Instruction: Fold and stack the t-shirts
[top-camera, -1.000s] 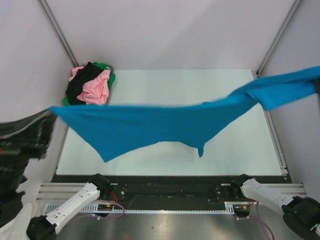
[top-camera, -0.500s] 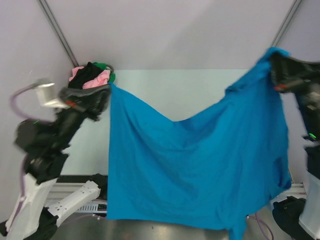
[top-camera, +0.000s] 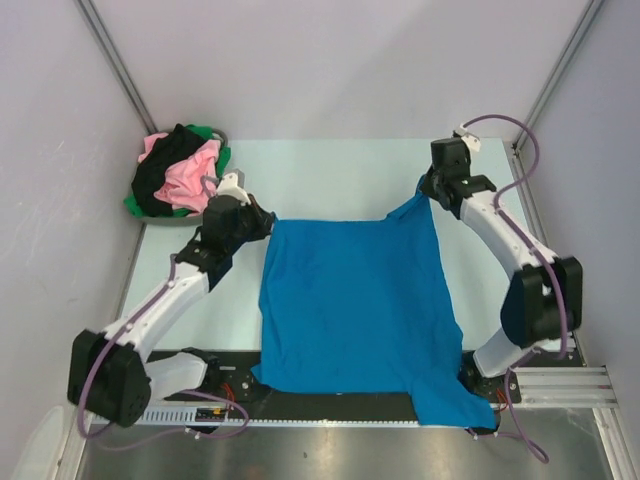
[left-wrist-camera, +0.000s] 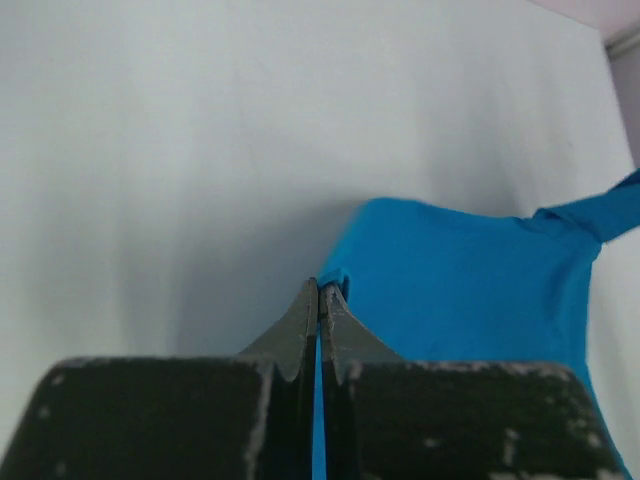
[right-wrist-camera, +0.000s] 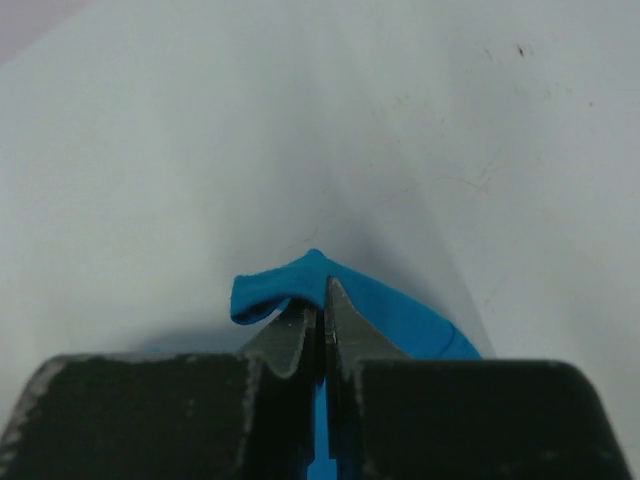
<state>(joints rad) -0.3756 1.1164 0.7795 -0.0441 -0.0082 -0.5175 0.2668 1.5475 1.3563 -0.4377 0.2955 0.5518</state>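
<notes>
Lay-down stage of the fold-and-stack task. Far left: grey basket (top-camera: 133, 207) holding the remaining t-shirts (top-camera: 188, 178) in pink, black and green, bundled and unfolded. Left of centre: left pincer (top-camera: 262, 222), low over the tabletop (top-camera: 330, 170), its jaws pressed together on the far-left corner of the blue t-shirt (top-camera: 350, 300). Centre: the blue t-shirt, which half a second ago hung as a curtain between two raised arms, is now being lowered onto the tabletop, its far edge still held up. Its near edge drapes over the front rail, with one sleeve trailing at the near right. Right: right pincer (top-camera: 432, 202), likewise pinching the far-right corner, where the cloth rises in a small peak. Spreading is still under way; release and the first fold plausibly follow. The overhanging near edge may first need drawing onto the tabletop.
</notes>
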